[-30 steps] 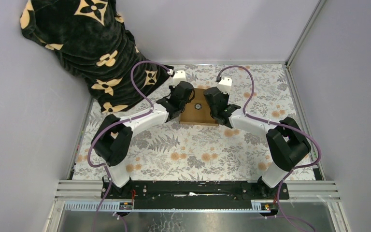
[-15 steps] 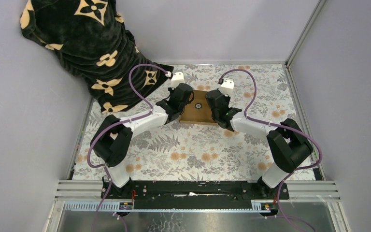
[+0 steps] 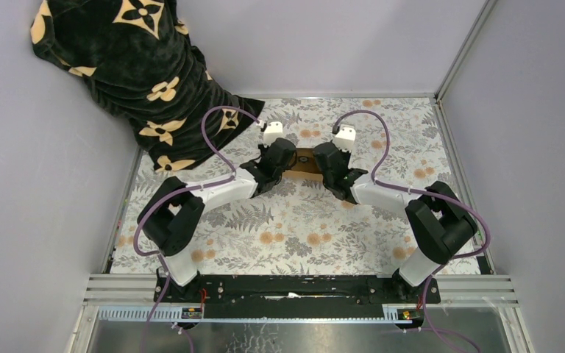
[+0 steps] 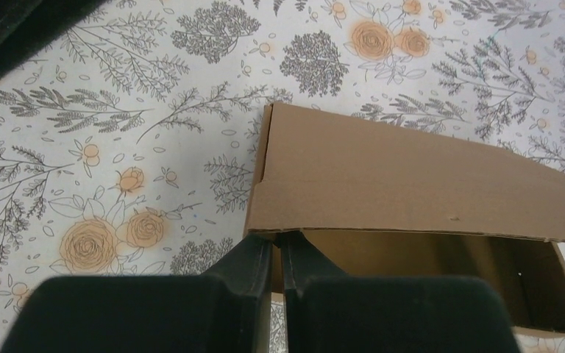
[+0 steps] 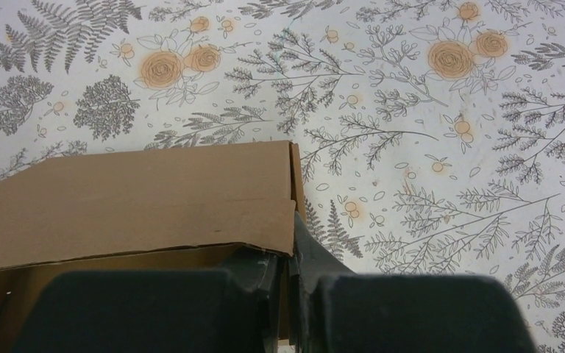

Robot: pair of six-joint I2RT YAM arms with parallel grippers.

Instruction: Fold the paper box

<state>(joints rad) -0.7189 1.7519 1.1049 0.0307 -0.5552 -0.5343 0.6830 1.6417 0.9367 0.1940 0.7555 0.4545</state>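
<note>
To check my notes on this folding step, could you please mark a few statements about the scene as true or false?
1. The left claw and the right claw are each shut on an edge of the paper box. True.
2. The paper box lies completely flat. False: a panel is folded over, with a hollow showing under it.
3. A black flowered blanket lies at the far left corner of the tablecloth. True.
4. The tablecloth is plain white. False: it has a floral print.
</note>
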